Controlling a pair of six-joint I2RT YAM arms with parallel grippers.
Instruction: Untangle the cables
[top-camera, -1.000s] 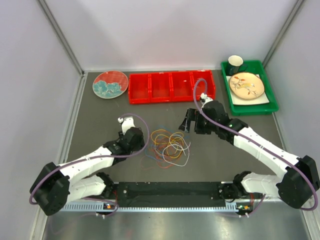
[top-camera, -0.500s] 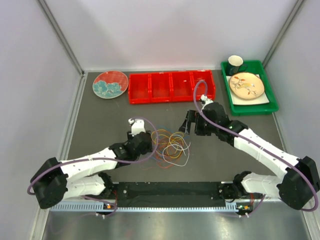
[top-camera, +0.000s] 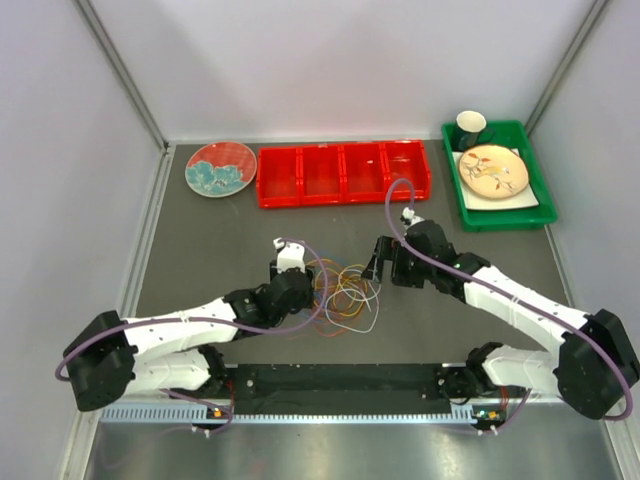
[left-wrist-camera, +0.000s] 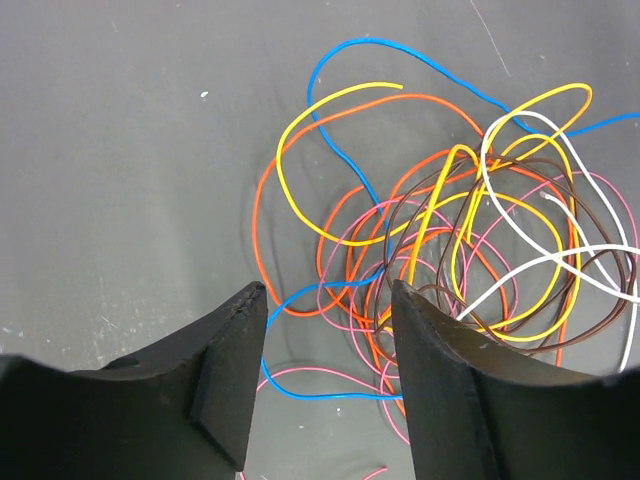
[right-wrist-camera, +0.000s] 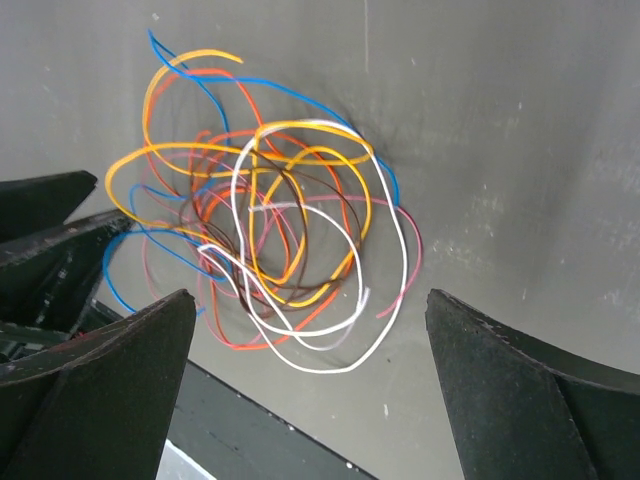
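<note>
a: on the grey table, what's there, biggest first?
b: along the far edge, a red divided tray, then a green tray holding a cream plate and a dark cup. a patterned plate sits at the far left. none of it touches the job.
a: and the cables?
b: the cables lie in 1 heap at the table's centre, between the 2 grippers. blue, yellow, orange, white, brown and pink strands loop over and through one another.
a: what are the grippers doing?
b: the left gripper hovers low at the heap's left edge. its jaws are apart and grip nothing, though a blue and a pink strand run across the table under the gap. the right gripper hangs above the heap's far right side, jaws spread wide, empty.
a: so how far along?
b: barely begun, i'd judge. 0 strands lie apart from the rest, and every one has yet to be drawn clear of the knot.
</note>
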